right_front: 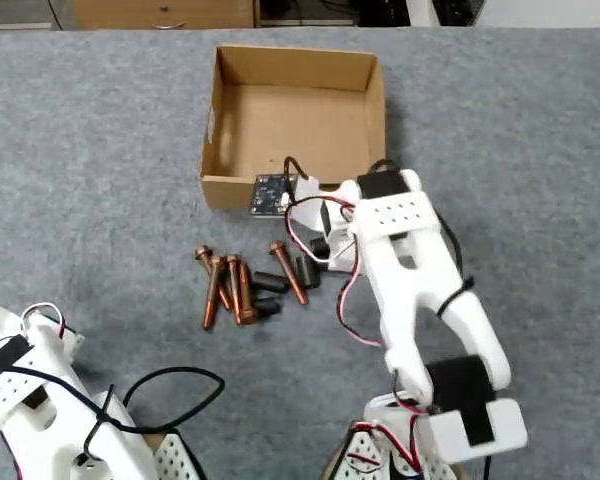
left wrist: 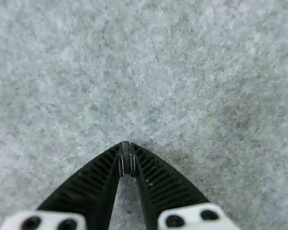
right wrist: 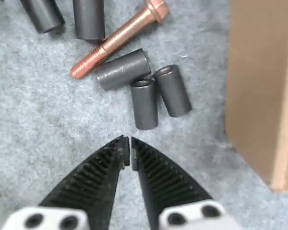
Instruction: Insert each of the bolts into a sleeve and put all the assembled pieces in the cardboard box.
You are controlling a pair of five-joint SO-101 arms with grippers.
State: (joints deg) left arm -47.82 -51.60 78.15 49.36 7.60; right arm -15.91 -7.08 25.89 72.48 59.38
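1. Several copper bolts (right_front: 242,290) and dark sleeves (right_front: 270,282) lie loose in one cluster on the grey carpet (left wrist: 134,57), just in front of the cardboard box (right_front: 292,57). I see none joined, and the box holds nothing.
2. My right gripper (right wrist: 129,146) hangs low over the sleeves closest to the box wall. Its jaws are pressed tip to tip with nothing between them.
3. My left gripper (left wrist: 126,154) sits well apart from the pile over bare carpet, its jaws likewise closed and empty.
4. I judge the job is at its very start, with the first pickup not yet made.
5. Next, as I read it, I open the right jaws and settle them across the nearest sleeve (right wrist: 144,104). It touches its neighbour, so a careless approach could roll both away. The left arm would then need a bolt to mate with it.
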